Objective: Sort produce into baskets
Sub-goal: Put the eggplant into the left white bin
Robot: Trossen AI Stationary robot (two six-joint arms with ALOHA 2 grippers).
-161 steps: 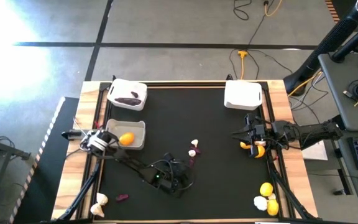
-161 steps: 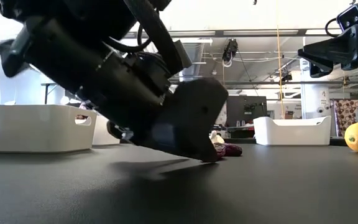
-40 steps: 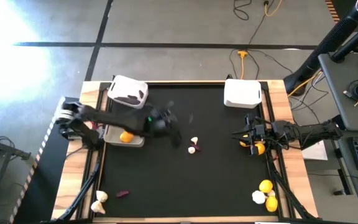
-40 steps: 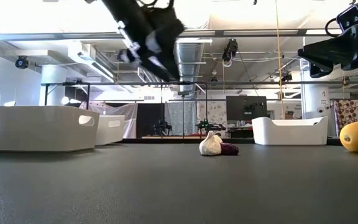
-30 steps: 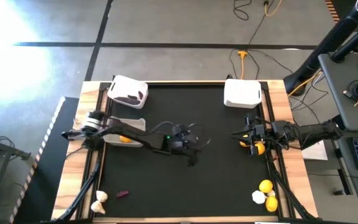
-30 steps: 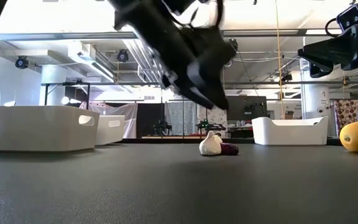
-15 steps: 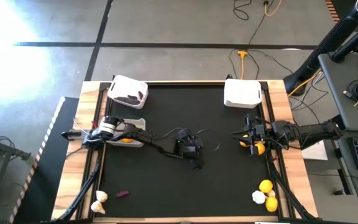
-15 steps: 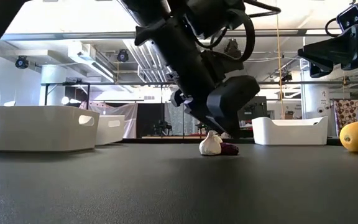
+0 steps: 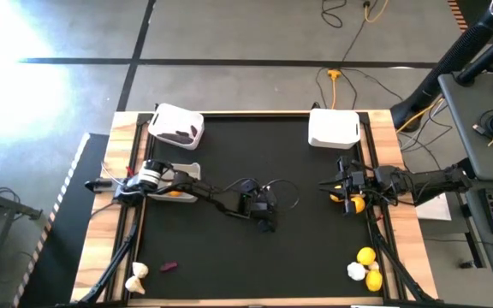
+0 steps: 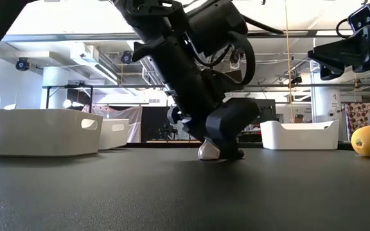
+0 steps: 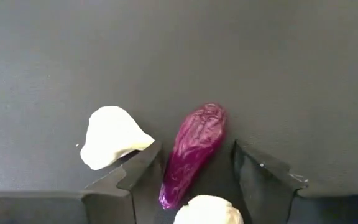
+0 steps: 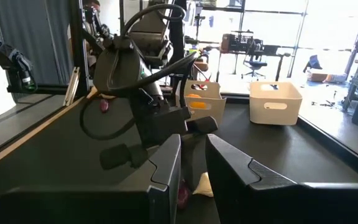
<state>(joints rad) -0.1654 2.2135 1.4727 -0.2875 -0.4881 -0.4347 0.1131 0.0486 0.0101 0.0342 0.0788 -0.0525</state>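
A dark purple piece (image 11: 194, 152) lies on the black table mat between two white garlic bulbs (image 11: 110, 137) (image 11: 207, 211). My left gripper (image 9: 265, 218) is down at the table's middle and open. Its fingers (image 11: 135, 177) stand on either side of the purple piece. One finger is close against a bulb; whether it touches, I cannot tell. In the low view the left gripper (image 10: 220, 153) hides most of the pile; one bulb (image 10: 205, 153) shows. My right gripper (image 9: 328, 185) waits slightly open above the right side, a lemon (image 9: 354, 204) below its wrist.
A basket (image 9: 176, 127) at the far left holds a purple piece. A second basket (image 9: 187, 174) below it holds an orange fruit. A third basket (image 9: 335, 130) stands far right. A garlic bulb (image 9: 138, 274) and purple piece (image 9: 168, 266) lie near left; lemons (image 9: 366, 257) near right.
My left gripper has come down from above the table's middle onto the mat, over the purple piece and the garlic bulbs, and now hides most of them in the low view. The produce has stayed where it was.
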